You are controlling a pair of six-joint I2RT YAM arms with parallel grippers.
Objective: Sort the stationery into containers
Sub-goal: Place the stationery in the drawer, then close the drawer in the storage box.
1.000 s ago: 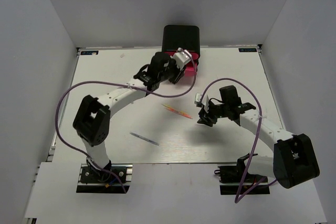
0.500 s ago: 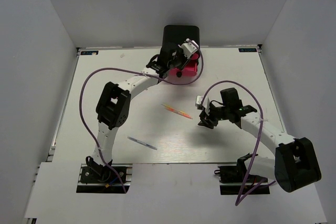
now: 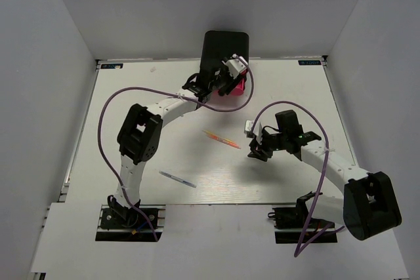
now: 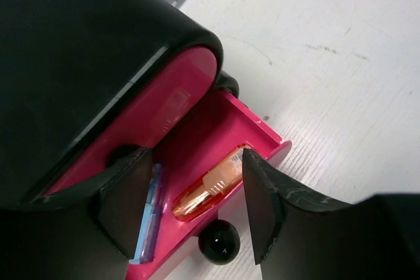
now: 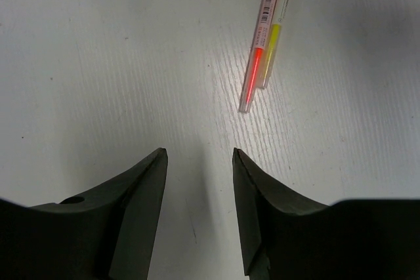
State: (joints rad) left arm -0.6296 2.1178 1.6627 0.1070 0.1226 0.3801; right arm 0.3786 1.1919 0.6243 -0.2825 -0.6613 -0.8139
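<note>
A black cabinet (image 3: 226, 47) stands at the table's far edge, with one pink drawer (image 4: 262, 137) pulled out. In that drawer lie an orange marker (image 4: 210, 185) and a light blue marker (image 4: 149, 218); its black knob (image 4: 219, 242) points toward me. My left gripper (image 4: 193, 162) hovers open over the drawer (image 3: 235, 87), and neither finger touches the orange marker. My right gripper (image 5: 198, 155) is open and empty above bare table, a little short of a thin orange-pink pen (image 5: 259, 44) with a yellow pen (image 5: 275, 31) lying against it. A thin blue-grey pen (image 3: 177, 179) lies near the left arm's base.
The orange-pink pen (image 3: 221, 138) lies mid-table between the two arms. Purple cables loop off both arms. White walls close in the table on three sides. The right gripper (image 3: 254, 152) hangs just right of the pen.
The left arm stretched further to the cabinet and settled over the pulled-out drawer, and its jaws have spread wider. The right arm has barely moved.
</note>
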